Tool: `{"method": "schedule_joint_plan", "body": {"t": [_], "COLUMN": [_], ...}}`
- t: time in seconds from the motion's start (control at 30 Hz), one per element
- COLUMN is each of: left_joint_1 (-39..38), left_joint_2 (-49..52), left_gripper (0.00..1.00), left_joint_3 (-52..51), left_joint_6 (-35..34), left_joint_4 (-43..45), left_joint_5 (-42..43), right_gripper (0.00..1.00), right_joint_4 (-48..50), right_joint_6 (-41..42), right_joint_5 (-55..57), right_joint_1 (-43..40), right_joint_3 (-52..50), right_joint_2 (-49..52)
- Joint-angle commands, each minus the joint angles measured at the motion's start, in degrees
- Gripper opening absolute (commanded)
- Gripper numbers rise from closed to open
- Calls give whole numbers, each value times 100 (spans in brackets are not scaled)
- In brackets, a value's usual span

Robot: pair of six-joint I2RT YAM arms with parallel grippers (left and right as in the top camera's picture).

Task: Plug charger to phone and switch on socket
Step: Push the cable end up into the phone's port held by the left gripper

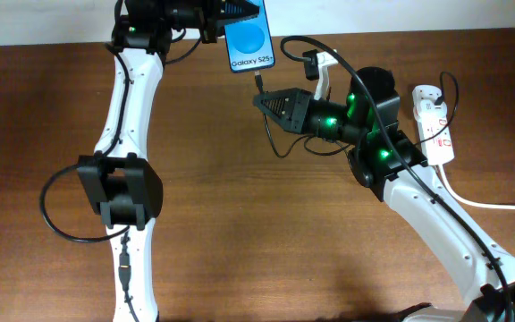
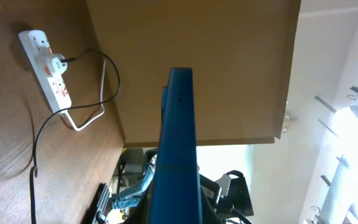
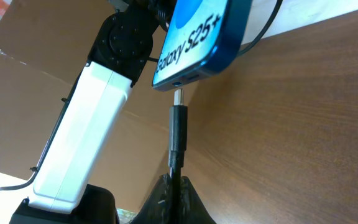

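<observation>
1. Now, overhead: the left jaws are gripping the phone (image 1: pixel 249 40) at the far edge of the table (image 1: pixel 240 224), with its port end facing the right jaws. Those are clenching the charger (image 1: pixel 259 82) and pointing its tip at that end. The socket (image 1: pixel 434 125) is lying well off to the right.
2. Left wrist: the phone (image 2: pixel 178 143) is showing edge-on, running straight out from the jaws.
3. Right wrist: the charger (image 3: pixel 178 127) is sitting just below the port of the phone (image 3: pixel 197 37), not touching it, and its long axis is lining up with the opening.

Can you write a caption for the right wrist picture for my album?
Right gripper holds the charger plug right under the phone's port, not yet plugged in.
</observation>
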Motion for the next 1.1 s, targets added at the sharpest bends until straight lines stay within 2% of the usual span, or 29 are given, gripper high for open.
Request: {"method": "schedule_joint_plan", "body": {"t": [0.0, 0.37, 0.83, 1.07], "left_joint_1": [-7, -120, 33, 31], "left_joint_2": [-57, -57, -57, -57], "left_gripper": [0, 0, 0, 0], "left_joint_3": [107, 107, 107, 107], "left_joint_6": [240, 190, 59, 39], "left_joint_4": [48, 0, 4, 9], "left_joint_5": [-59, 170, 96, -2], "right_gripper": [4, 4, 4, 4], "right_joint_4": [50, 28, 24, 57], "right_joint_6": [-28, -31, -28, 227], "right_joint_5": [-107, -116, -55, 4], "right_joint_1": [-7, -7, -4, -4], "right_joint_3": [50, 48, 48, 48], "right_joint_2": [31, 31, 31, 109]}}
